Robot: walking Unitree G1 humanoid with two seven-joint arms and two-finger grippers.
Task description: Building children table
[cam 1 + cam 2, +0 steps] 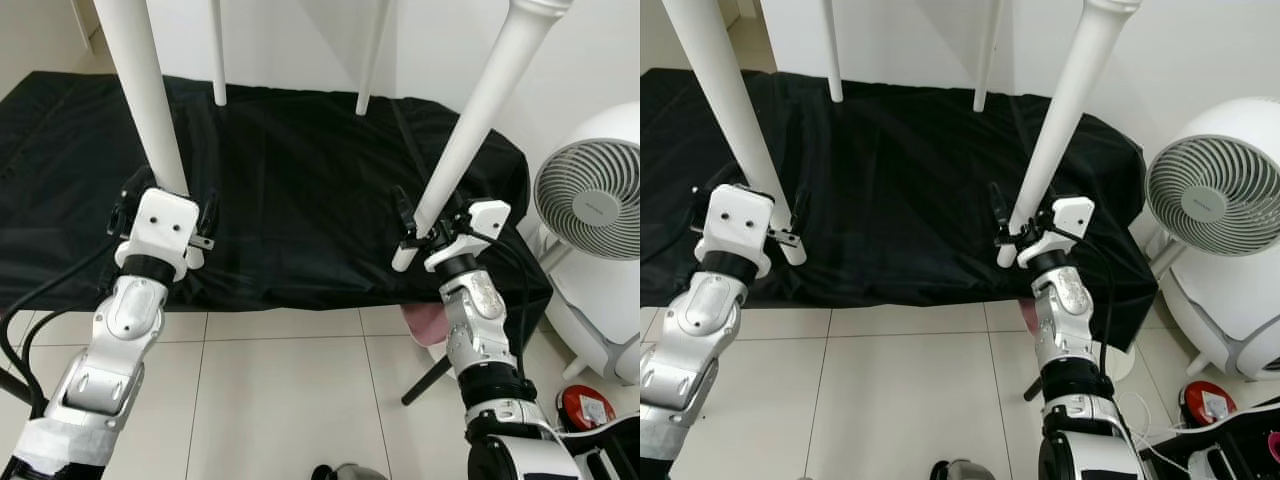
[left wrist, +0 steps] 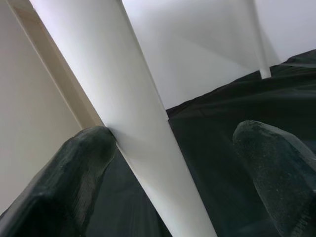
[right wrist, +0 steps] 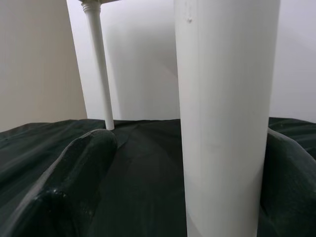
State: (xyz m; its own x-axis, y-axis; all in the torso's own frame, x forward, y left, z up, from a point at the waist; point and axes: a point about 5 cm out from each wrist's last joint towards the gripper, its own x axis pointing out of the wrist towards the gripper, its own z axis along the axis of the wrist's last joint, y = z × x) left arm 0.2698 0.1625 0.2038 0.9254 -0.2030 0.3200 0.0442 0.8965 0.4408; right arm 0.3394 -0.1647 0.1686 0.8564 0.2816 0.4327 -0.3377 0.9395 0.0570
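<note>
Evidently, two white legs of the table were between open fingers near their lower ends, one in each gripper, above a black cloth point(image 1: 300, 200). The left gripper point(image 1: 165, 215) was seen around the left leg point(image 1: 145, 90), one finger point(image 2: 84, 163) touching it and the other standing apart, so a firm clench could not be confirmed. The right gripper point(image 1: 432, 232) was open around the right leg point(image 1: 480, 110), which leaned outward. Two far legs point(image 1: 218, 50) rested on the cloth, probably so the table could be lifted or tipped. A fan point(image 1: 590, 200) stood nearby.
</note>
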